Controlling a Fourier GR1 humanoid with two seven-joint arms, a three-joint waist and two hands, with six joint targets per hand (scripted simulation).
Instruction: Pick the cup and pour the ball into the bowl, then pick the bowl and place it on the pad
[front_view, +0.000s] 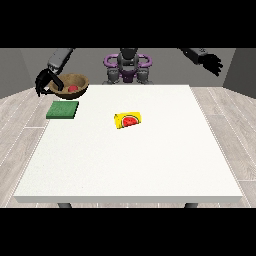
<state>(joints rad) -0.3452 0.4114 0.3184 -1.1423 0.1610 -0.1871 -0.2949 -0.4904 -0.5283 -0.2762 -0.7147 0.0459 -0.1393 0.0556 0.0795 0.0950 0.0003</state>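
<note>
A brown bowl (71, 85) with a red ball (73, 88) inside hangs in the air above the table's far left corner. The hand at the view's left (44, 82) has its fingers curled round the bowl's left rim. Just below and in front of the bowl a green pad (62, 110) lies flat on the table. A yellow cup (128, 120) with a watermelon picture lies on its side near the table's middle. The hand at the view's right (213, 63) is raised off the table at the far right, fingers spread, holding nothing.
The white table (130, 165) spreads wide towards the camera. The robot's torso (128, 67) stands behind the far edge.
</note>
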